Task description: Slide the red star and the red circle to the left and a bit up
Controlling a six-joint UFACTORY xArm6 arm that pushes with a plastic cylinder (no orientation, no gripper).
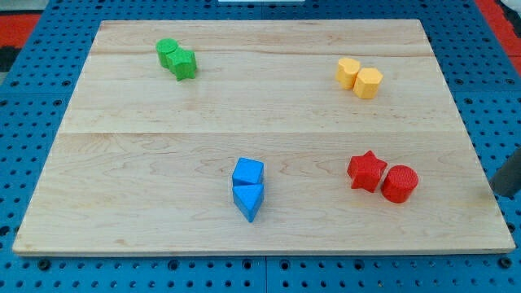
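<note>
The red star (366,171) and the red circle (400,183) sit touching each other in the near right part of the wooden board (244,106), the star on the left, the circle on the right and a shade nearer. At the view's right edge a dark rod shows, cut off by the frame, with the tip (498,194) off the board's right side, to the right of the red circle and well clear of it. The arm carries no gripper, so there is nothing to open or close; the tip touches no block. The step in hand looks like the approach: the push has not begun. The next move calls for the tip to come in behind the red circle on its right and slightly near side, then drive left and a little far so both reds travel together. The blue pair (248,188) lies to the left, nearer; the yellow pair (359,77) and green pair (177,59) sit far off.
</note>
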